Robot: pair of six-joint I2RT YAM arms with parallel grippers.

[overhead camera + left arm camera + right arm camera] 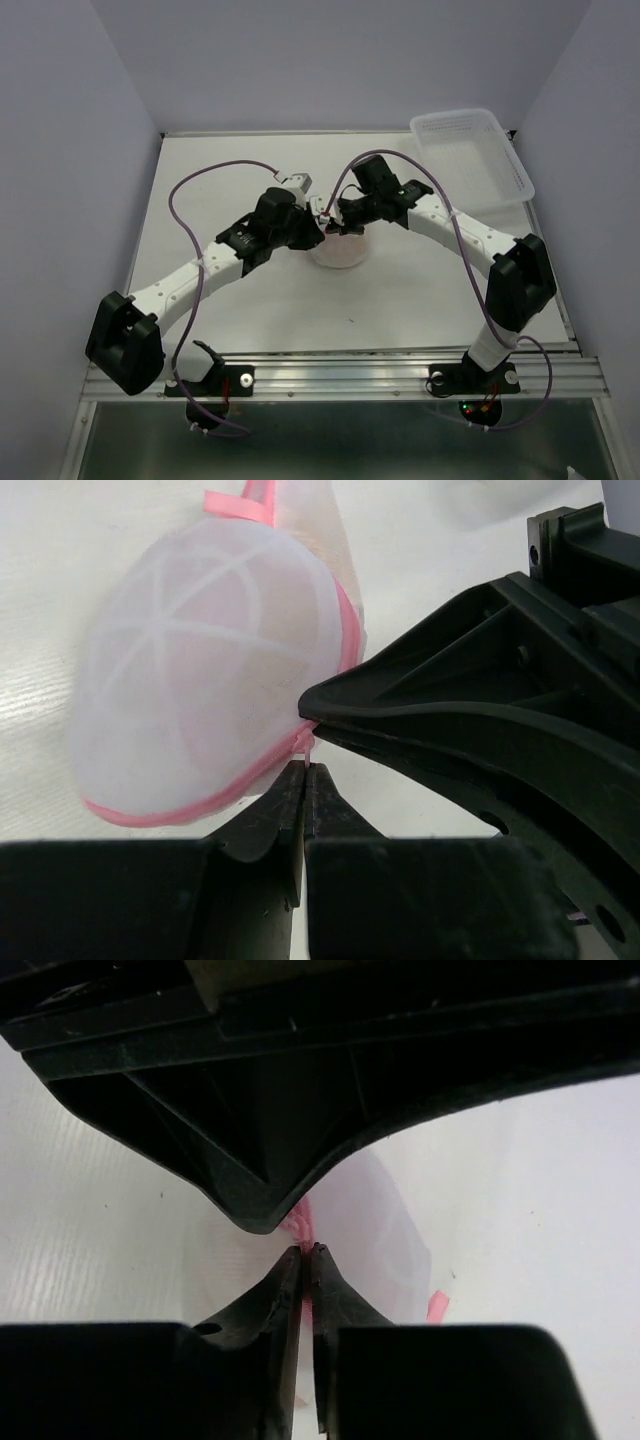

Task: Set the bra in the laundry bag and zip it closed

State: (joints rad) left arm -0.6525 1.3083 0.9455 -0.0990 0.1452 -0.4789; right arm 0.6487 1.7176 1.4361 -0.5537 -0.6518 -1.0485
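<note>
The laundry bag (200, 670) is a white mesh dome with a pink zipper rim, held up above the table at the centre (340, 252). My left gripper (308, 770) is shut on a thin pink tab at the bag's rim. My right gripper (308, 1252) is shut on a pink piece of the zipper at the same spot. The two grippers meet tip to tip over the bag's back edge, left gripper (318, 232) and right gripper (330, 220). Each wrist view shows the other gripper's black finger close above its own. The bra is hidden.
A clear rectangular plastic basket (470, 155) stands at the table's back right corner. A pink ribbon loop (240, 502) sticks out from the bag's far end. Purple cables arch over both arms. The white table (240, 320) is bounded by walls on three sides.
</note>
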